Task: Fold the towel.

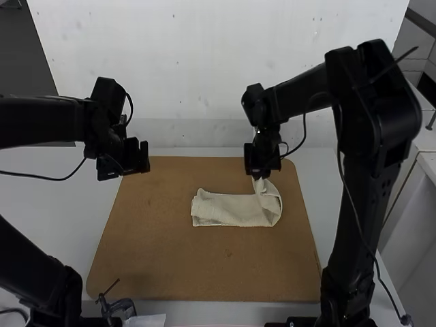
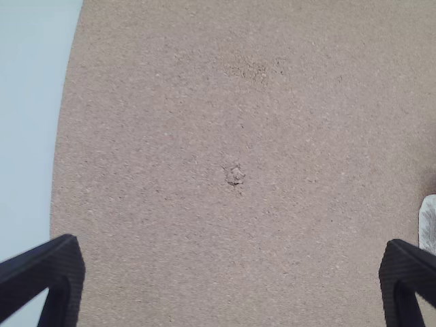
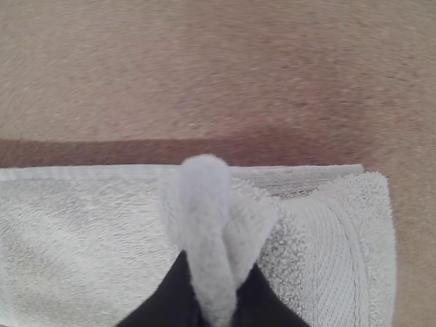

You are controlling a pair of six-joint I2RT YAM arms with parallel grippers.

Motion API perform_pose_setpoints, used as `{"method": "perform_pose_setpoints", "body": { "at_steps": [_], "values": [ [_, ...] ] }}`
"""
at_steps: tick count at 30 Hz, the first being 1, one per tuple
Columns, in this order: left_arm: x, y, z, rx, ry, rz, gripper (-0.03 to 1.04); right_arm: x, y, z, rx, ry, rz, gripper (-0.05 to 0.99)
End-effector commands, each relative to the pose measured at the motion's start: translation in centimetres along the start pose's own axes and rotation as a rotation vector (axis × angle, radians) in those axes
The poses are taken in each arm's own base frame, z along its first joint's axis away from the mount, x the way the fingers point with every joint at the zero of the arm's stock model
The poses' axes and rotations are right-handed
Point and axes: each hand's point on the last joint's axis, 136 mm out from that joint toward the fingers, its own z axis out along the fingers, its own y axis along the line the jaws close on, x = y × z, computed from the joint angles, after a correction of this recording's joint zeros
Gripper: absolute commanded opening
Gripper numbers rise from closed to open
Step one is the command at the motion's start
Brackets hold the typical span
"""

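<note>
On brown board (image 1: 170,266), the towel (image 1: 228,210), probably soft and light, is well pinched near its end by right gripper (image 3: 219,264); left gripper (image 2: 232,244) is spread wide.

So the towel (image 1: 228,210) is off-white, kinda fuzzy, lying in a long folded strip on the brown board (image 1: 197,269), a bit toward the right side. Most of it's pretty flat, but near its right end some cloth is pinched up in the right gripper (image 1: 261,175), raised above the rest.
</note>
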Motion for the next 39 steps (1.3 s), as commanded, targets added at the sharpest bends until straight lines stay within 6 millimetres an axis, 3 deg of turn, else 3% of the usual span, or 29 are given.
{"method": "perform_pose_setpoints", "body": {
  "at_steps": [1, 9, 16, 29, 30, 34, 39],
  "values": [
    [-0.8, 1.5, -1.0, -0.021, -0.043, 0.008, 0.97, -0.3, 3.5, 0.3, 0.025, -0.004, 0.002, 0.01],
    [-0.3, 2.7, -1.9, -0.035, -0.058, 0.000, 0.97, 0.2, 9.5, 0.7, 0.025, 0.006, -0.085, 0.01],
    [0.4, 2.9, -2.0, -0.035, -0.055, -0.002, 0.97, 0.4, 13.1, 0.5, 0.038, 0.010, -0.139, 0.01],
    [1.9, 3.4, -1.9, -0.043, -0.036, -0.008, 0.97, 0.6, 17.3, 1.1, 0.030, 0.016, -0.197, 0.01],
    [2.0, 3.4, -1.9, -0.042, -0.034, -0.008, 0.97, 0.5, 17.4, 1.1, 0.028, 0.009, -0.196, 0.03],
    [2.2, 3.4, -1.7, -0.041, -0.029, -0.008, 0.97, 0.5, 17.9, -0.2, -0.013, 0.012, -0.187, 0.46],
    [2.1, 3.8, -1.6, -0.048, -0.033, -0.018, 0.97, -1.7, 17.3, -5.7, -0.078, -0.075, -0.151, 0.46]
  ]
}}
